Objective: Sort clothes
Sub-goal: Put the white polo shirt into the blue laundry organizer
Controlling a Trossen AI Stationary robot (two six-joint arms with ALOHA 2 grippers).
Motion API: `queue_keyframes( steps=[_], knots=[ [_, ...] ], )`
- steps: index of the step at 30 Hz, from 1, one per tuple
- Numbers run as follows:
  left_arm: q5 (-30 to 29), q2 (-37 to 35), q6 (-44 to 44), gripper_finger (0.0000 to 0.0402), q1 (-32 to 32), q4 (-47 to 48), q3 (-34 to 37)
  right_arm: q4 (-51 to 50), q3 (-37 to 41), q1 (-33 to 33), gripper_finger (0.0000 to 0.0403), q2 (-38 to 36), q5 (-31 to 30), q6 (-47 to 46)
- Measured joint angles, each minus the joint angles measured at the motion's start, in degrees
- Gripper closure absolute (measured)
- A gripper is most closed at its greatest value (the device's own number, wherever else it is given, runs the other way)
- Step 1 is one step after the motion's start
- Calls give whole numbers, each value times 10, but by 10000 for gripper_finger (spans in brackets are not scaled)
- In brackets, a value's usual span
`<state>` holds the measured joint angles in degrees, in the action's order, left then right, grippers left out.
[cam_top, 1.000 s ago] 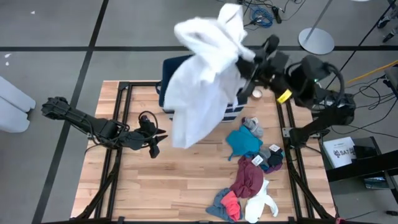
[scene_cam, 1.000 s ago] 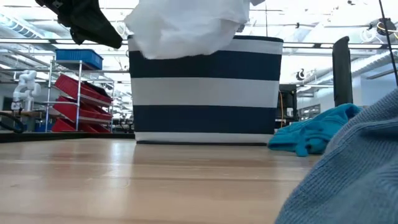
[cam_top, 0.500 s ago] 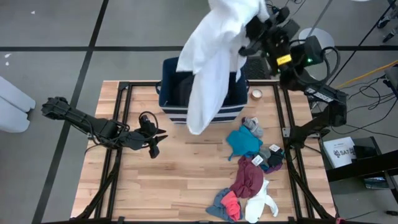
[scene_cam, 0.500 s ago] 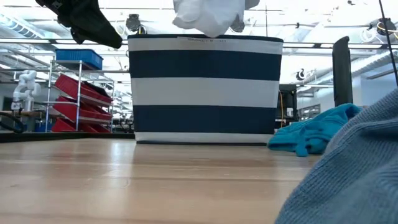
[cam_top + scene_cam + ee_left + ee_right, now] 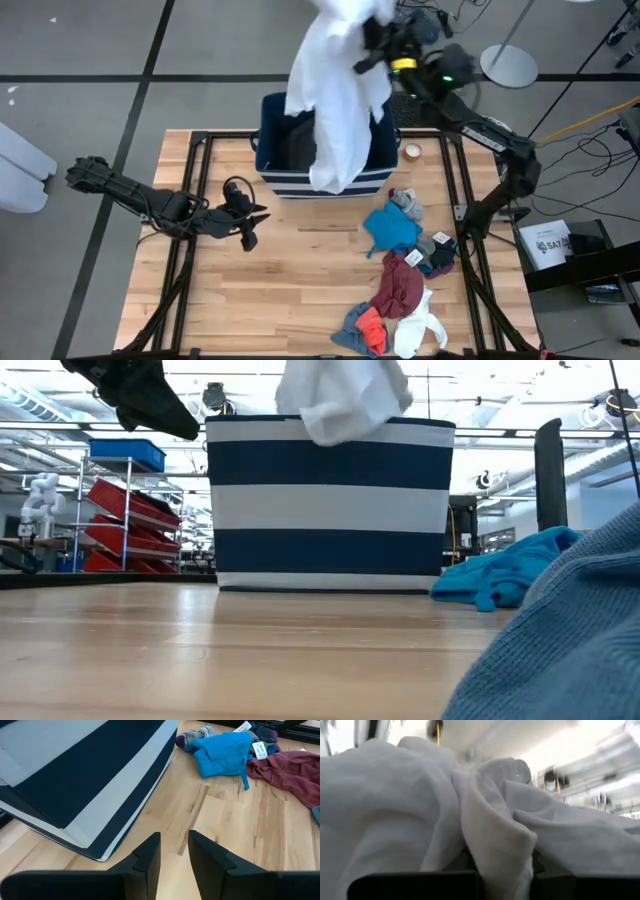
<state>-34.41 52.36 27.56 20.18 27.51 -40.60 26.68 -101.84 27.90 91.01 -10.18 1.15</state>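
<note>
A large white garment [image 5: 335, 95] hangs near the top centre of the high view, its upper end bunched in the right pincer [image 5: 372, 38] and its loose lower end draping over the open top of the navy bin with white stripes [image 5: 290, 150]. The right pincer is pressed together on that cloth; in the right wrist view the white folds [image 5: 470, 815] fill nearly the whole picture just past the dark fingers. In the low view the hem of the white garment [image 5: 340, 400] dangles at the bin's rim [image 5: 330, 422], top centre.

The other clothes lie on the wooden counter [image 5: 290, 280] at the right and lower right of the high view: a teal piece [image 5: 392, 228] just below the bin's right corner, a small grey piece [image 5: 406, 203] touching its upper edge, a maroon one [image 5: 400, 285] farther down, then a red piece [image 5: 371, 328], a blue-grey piece [image 5: 349, 325] and a white item [image 5: 418, 330] close together at the bottom edge.

The left pincer [image 5: 246, 215] is held well above the counter at centre left, well apart from the clothes, holding nothing. Its fingers [image 5: 145, 862] stand slightly spread, a narrow gap between them, pointing toward the bin's side.
</note>
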Motion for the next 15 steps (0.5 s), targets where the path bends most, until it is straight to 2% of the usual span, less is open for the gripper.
queue_keyframes(
  steps=[8, 15],
  knots=[
    [0, 0, -1, 295, 0, 0, 0, -143, 0, 6, 366, 66, 5, -6],
    [0, 0, -10, 295, 0, 0, 0, -230, 0, -6, 366, 95, 77, -15]
  ],
)
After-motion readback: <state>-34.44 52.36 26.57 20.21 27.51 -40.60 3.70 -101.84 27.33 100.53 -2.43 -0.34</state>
